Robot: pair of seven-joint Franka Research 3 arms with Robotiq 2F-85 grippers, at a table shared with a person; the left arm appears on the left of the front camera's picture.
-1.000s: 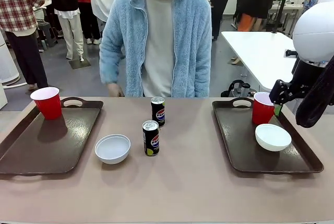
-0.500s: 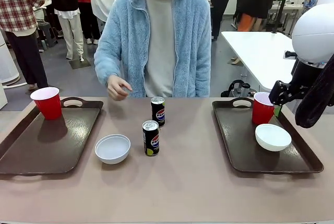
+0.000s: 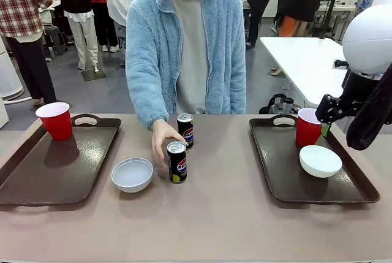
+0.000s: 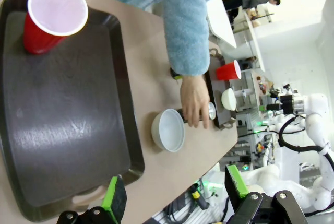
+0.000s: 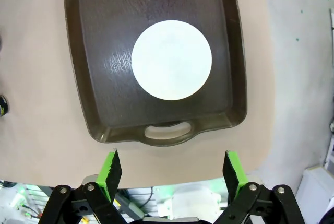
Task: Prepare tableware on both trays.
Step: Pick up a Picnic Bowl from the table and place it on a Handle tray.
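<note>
The left tray [image 3: 37, 177] holds one red cup [image 3: 56, 120] at its far corner. A white bowl [image 3: 131, 174] and two black soda cans stand on the table between the trays. A person's hand [image 3: 162, 141] wraps the near can [image 3: 177, 162]; the far can [image 3: 185, 130] stands free. The right tray [image 3: 278, 171] carries a red cup [image 3: 308, 127] and a white bowl [image 3: 320, 160]. My left gripper [image 4: 175, 192] hangs open above the left tray's [image 4: 62, 119] near end. My right gripper [image 5: 171, 169] is open, high over the right tray's [image 5: 99, 78] handle end, the bowl [image 5: 171, 60] beyond its fingers.
The person in a light blue fleece stands at the far side of the table, leaning in. My right arm [image 3: 367, 54] rises at the right edge beside the right tray. Bare table lies along the front. Other people and a white table are farther back.
The person's hand has come forward from the table's far edge to the near can and closed around it. Both arms, cups, bowls and cans have stayed put.
</note>
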